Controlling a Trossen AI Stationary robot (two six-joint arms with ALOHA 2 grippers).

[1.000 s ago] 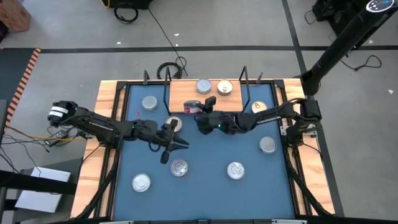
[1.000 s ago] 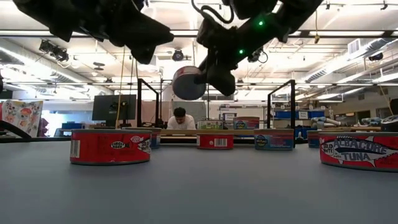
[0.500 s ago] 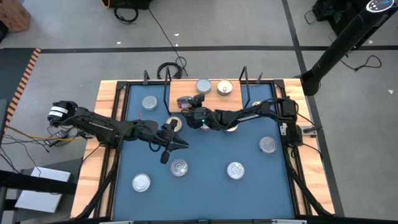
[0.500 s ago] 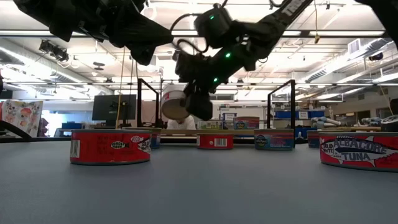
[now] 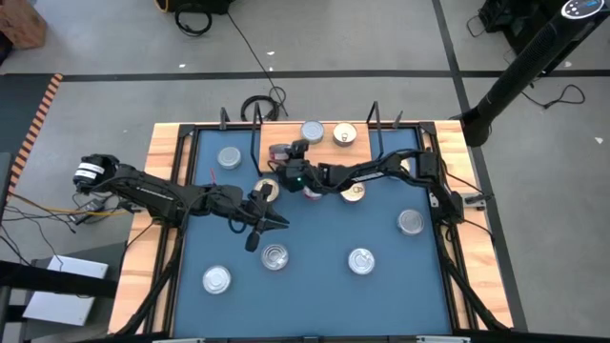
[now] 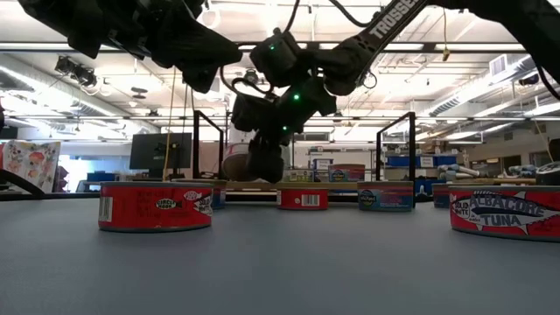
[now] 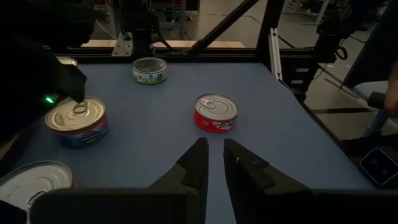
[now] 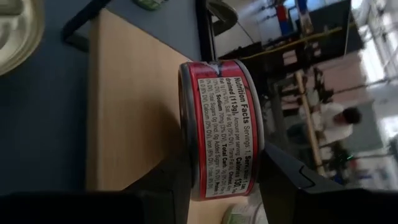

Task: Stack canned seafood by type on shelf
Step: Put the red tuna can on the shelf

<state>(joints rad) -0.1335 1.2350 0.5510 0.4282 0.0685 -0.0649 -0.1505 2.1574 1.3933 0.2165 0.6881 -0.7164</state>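
Note:
My right gripper (image 5: pixel 284 158) reaches across from the right and is shut on a red-sided tin (image 8: pixel 221 118). It holds the tin over the left end of the shelf (image 5: pixel 284 133), a light wooden board (image 8: pixel 130 106) with black wire uprights. Two silver- and gold-topped tins (image 5: pixel 313 131) (image 5: pixel 344 135) rest flat on the shelf's far edge. My left gripper (image 5: pixel 279 223) hovers over the blue table left of centre. Its fingers (image 7: pixel 199 163) stand a narrow gap apart with nothing between them. A red tin (image 7: pixel 216 112) sits on the table beyond them. My right gripper pinches the red tin between its two fingers (image 8: pixel 280 177), one on each flat face. The printed side wall (image 8: pixel 224 134) faces the wrist camera. The fingers come slanting down from the table's right. The tin stands on edge just above the board; I cannot tell whether it touches.
Loose tins lie flat on the blue table: silver-topped ones (image 5: pixel 229 157) (image 5: pixel 274 256) (image 5: pixel 217 278) (image 5: pixel 361 259) (image 5: pixel 410 222) and gold-topped ones (image 5: pixel 269 189) (image 5: pixel 354 193). Free room lies at the table's centre and along its near edge. A person shows in the room beyond the table.
My right gripper has stretched out toward the table's left and far side and has come down, carrying the red tin on edge from mid-air to just above the shelf's left end. My left gripper has kept still.

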